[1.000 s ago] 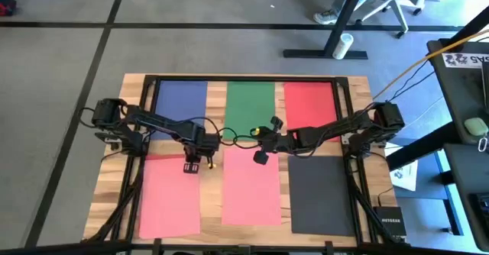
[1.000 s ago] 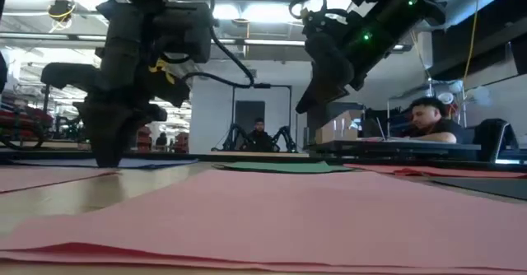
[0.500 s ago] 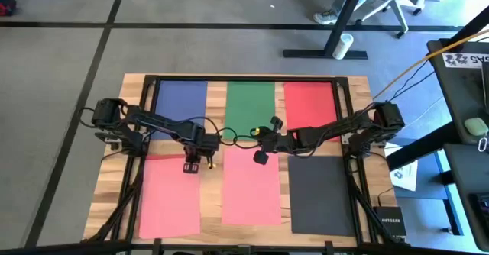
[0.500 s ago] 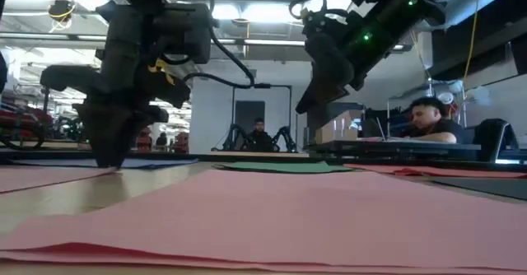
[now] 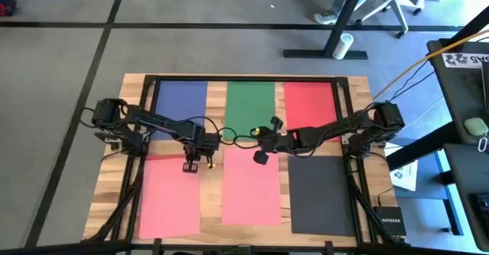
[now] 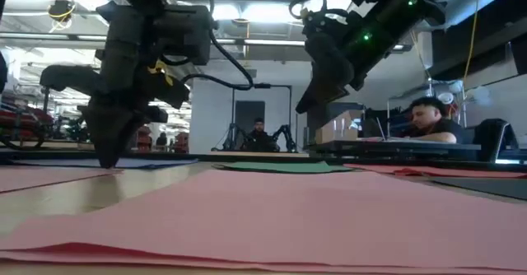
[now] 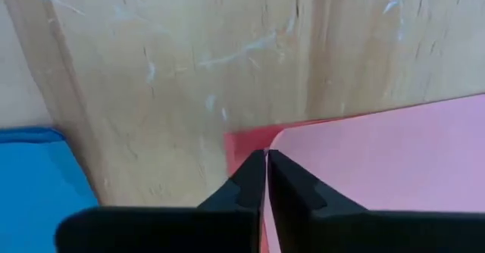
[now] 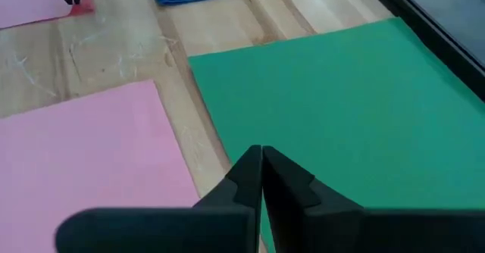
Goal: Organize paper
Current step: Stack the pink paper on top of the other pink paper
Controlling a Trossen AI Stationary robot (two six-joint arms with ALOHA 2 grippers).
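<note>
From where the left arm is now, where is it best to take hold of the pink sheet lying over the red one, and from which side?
Probably at its far right corner, by the left gripper. The pink sheet lies flat, offering only edges. There the corner seems slightly lifted, with the red sheet peeking out beneath. Come from above, sliding one finger under from the bare wood side.

Beside your left gripper (image 5: 191, 166) you have a salmon pink sheet (image 5: 170, 198) over a red one (image 7: 244, 138), with blue paper (image 5: 181, 98) beyond; under your right gripper (image 5: 260, 157), green paper (image 5: 250, 101).
</note>
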